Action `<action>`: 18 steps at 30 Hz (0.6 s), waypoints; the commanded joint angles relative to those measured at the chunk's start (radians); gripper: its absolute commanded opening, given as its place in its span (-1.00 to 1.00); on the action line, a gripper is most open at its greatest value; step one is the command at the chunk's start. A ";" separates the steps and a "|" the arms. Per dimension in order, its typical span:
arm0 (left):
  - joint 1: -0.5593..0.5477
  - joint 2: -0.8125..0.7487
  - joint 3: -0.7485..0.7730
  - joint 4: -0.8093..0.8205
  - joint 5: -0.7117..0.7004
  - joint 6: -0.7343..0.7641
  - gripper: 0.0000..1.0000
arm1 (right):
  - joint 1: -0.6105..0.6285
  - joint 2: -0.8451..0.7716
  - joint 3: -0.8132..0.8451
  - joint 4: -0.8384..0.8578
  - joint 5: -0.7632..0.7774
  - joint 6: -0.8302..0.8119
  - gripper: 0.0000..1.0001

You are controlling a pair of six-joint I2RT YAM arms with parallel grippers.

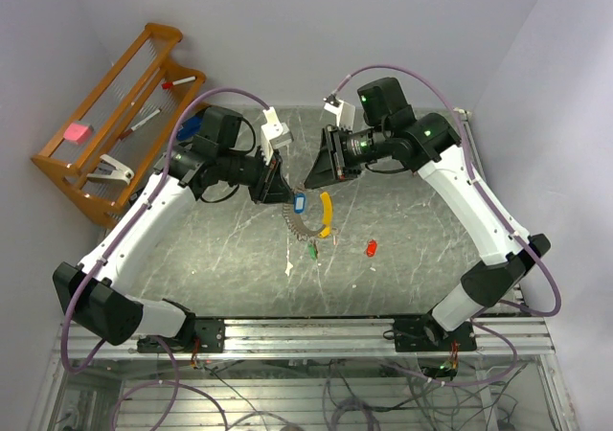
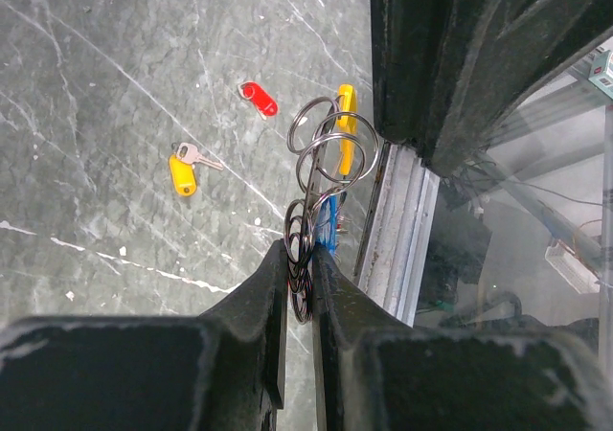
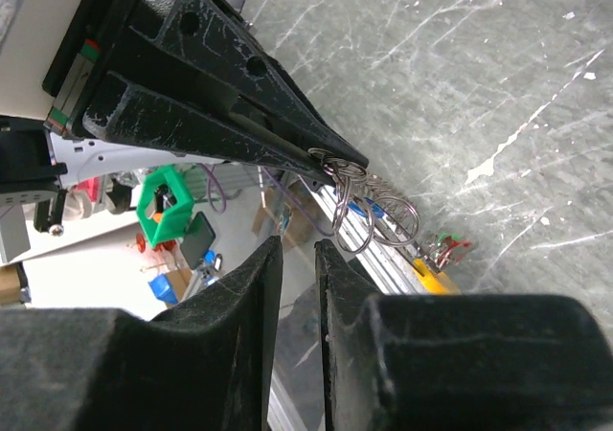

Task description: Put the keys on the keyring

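Observation:
The keyring [image 1: 302,222], a chain of silvery wire loops with a curved yellow piece [image 1: 327,213], hangs over mid-table. My left gripper [image 1: 283,195] is shut on its top loops [image 2: 300,259]. A blue key [image 1: 299,202] hangs on the ring. In the left wrist view a red key [image 2: 259,98] and a yellow-tagged key [image 2: 182,174] lie loose on the table. The top view shows a green key [image 1: 312,250] and the red key [image 1: 372,248]. My right gripper [image 3: 298,247] hovers just short of the loops [image 3: 374,206], jaws a narrow gap apart and empty.
A wooden rack [image 1: 115,115] with a pink block, stapler and pens leans in the back left corner. A white scrap [image 1: 289,268] lies on the marble table. The aluminium rail [image 1: 383,330] runs along the near edge. Walls close in on both sides.

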 commanded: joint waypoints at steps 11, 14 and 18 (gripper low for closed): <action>0.005 -0.017 0.050 0.002 0.005 -0.002 -0.86 | 0.003 0.007 0.003 0.014 0.059 0.026 -0.58; 0.005 -0.017 0.047 0.009 0.010 -0.009 -0.86 | 0.003 0.011 -0.008 0.016 0.064 0.025 -0.57; 0.005 -0.017 0.053 0.006 0.010 -0.009 -0.86 | 0.003 0.000 -0.037 0.051 0.061 0.035 -0.54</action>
